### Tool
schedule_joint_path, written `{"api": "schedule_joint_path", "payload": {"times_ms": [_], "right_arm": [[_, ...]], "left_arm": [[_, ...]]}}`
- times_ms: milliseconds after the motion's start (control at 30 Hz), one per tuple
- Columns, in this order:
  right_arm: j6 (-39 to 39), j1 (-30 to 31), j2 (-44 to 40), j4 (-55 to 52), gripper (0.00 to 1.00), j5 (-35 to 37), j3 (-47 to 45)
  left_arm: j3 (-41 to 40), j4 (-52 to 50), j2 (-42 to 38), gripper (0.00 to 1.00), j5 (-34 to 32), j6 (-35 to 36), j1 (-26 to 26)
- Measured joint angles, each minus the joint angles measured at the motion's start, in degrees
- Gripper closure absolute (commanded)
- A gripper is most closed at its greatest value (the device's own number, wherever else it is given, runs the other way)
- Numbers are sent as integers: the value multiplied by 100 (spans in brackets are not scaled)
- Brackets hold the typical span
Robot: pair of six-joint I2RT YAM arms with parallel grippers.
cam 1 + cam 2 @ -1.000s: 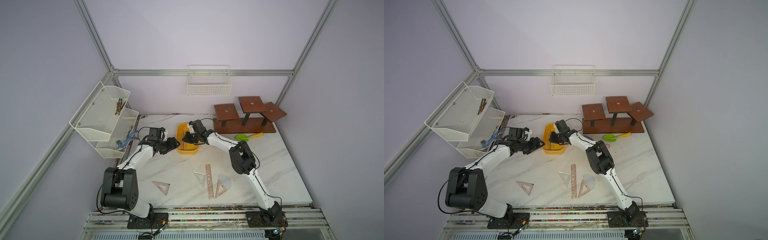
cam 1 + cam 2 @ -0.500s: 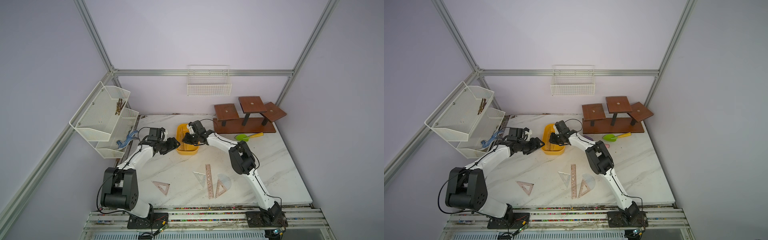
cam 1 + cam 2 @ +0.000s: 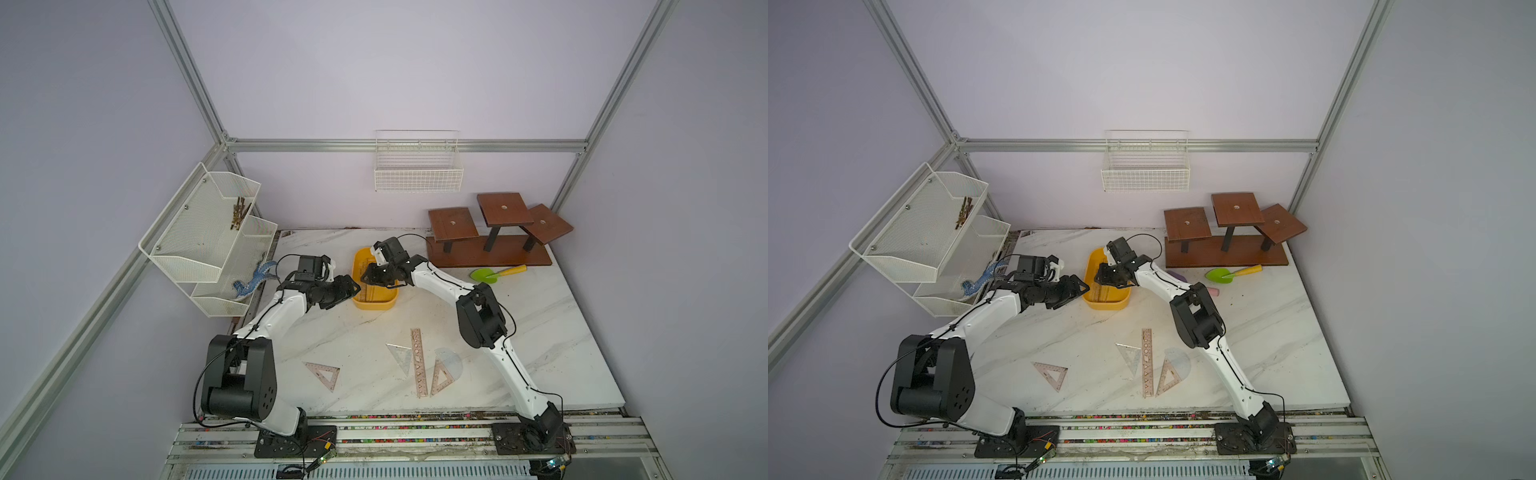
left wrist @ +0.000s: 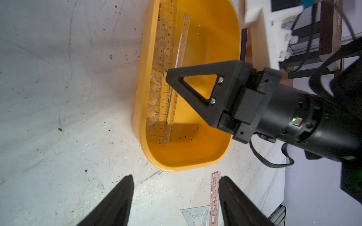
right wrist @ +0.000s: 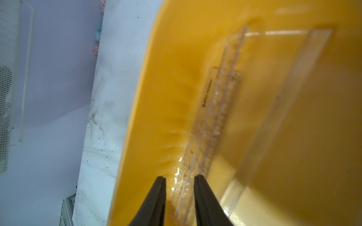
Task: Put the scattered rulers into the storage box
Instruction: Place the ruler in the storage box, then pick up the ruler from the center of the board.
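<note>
Rulers (image 4: pixel 164 49), two clear straight ones, are seen lying lengthwise in the box (image 4: pixel 188 162), which is set at about 11 o'clock on the table (image 3: pixel 540 332). The right gripper (image 5: pixel 179 176) is held low over them with its jaws a little apart. Whether they are touched cannot be judged through the blur. The left gripper (image 4: pixel 176 176) is poised at the box's 9 o'clock side, jaws wide apart and empty. Five more pieces are found at 6 o'clock: a straight ruler (image 3: pixel 419 361), three set squares (image 3: pixel 324 374) and a protractor (image 3: pixel 453 357).
</note>
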Motion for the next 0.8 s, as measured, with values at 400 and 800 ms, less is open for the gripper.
{"api": "schedule_joint_path", "payload": {"times_ms": [400,800], "right_arm": [[-828,35,-2549,48,53,291,-2194],[-348,721,-6137,1808,55,656,-8347]], "left_arm": [[-518,13,-813,22,35,-114,-476],[-2304,243,-1644,16,31,-800,-1757]]}}
